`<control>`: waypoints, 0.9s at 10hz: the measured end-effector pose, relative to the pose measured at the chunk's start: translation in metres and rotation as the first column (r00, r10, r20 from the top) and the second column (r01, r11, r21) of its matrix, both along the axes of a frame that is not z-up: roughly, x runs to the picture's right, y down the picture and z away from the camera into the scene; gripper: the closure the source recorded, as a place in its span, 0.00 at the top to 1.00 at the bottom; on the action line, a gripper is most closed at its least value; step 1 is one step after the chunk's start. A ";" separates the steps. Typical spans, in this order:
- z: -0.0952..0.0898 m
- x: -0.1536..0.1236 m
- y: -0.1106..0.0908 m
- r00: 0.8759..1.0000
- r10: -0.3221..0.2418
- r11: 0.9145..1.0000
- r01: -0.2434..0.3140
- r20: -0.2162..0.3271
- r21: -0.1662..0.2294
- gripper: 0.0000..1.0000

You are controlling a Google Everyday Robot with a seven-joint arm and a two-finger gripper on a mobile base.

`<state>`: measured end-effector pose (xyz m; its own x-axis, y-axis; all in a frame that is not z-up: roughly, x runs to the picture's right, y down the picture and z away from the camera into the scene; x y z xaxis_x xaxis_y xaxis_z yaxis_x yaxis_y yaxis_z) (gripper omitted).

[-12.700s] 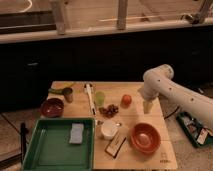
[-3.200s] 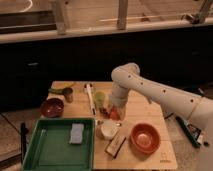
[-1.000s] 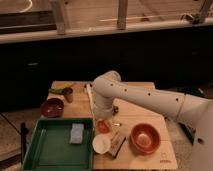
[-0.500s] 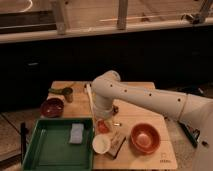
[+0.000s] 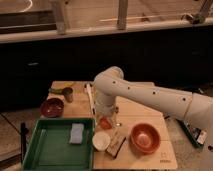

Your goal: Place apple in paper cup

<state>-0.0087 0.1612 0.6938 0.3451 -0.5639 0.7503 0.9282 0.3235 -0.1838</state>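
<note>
While the white robot arm [image 5: 150,97] reaches in from 3 o'clock across a light wooden table [image 5: 127,112], its gripper [image 5: 106,121] hangs near the middle of the tabletop with its fingers closed narrowly on the apple [image 5: 105,123], a small orange-red fruit held well above the wood. The paper cup [image 5: 101,141], short and white with a pale inside, stands upright at about 6 o'clock from the apple, near it but apart, and the fruit is outside the cup.

A green tray [image 5: 42,150] fills the table's 8 o'clock corner, its rim just beside the paper cup, and a pale blue-grey sponge [image 5: 76,133] lies flat inside it toward the right wall. An orange-red bowl [image 5: 145,138] sits at 4 o'clock from the gripper, well clear of the fruit. Between that bowl and the paper cup lies a flat tan packet [image 5: 117,142], angled, with its near end just beside the cup.

A dark red bowl [image 5: 52,107] rests at the table's 9 o'clock edge, above the tray. Behind it, toward 10 o'clock, stands a small dark metallic cup [image 5: 67,93], with a green item [image 5: 56,90] lying just beside it; what that item is cannot be told. A long pale utensil [image 5: 89,96] runs front to back along the table just left of the arm's lower link. Dark cabinet fronts [image 5: 60,60] close the scene at 12 o'clock.
</note>
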 end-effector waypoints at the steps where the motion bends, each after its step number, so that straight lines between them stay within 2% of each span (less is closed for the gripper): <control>1: -0.005 0.000 -0.002 1.000 -0.005 1.000 0.005 0.006 0.004 0.00; 9: -0.029 -0.010 0.006 0.999 -0.030 0.999 0.029 0.042 0.017 0.00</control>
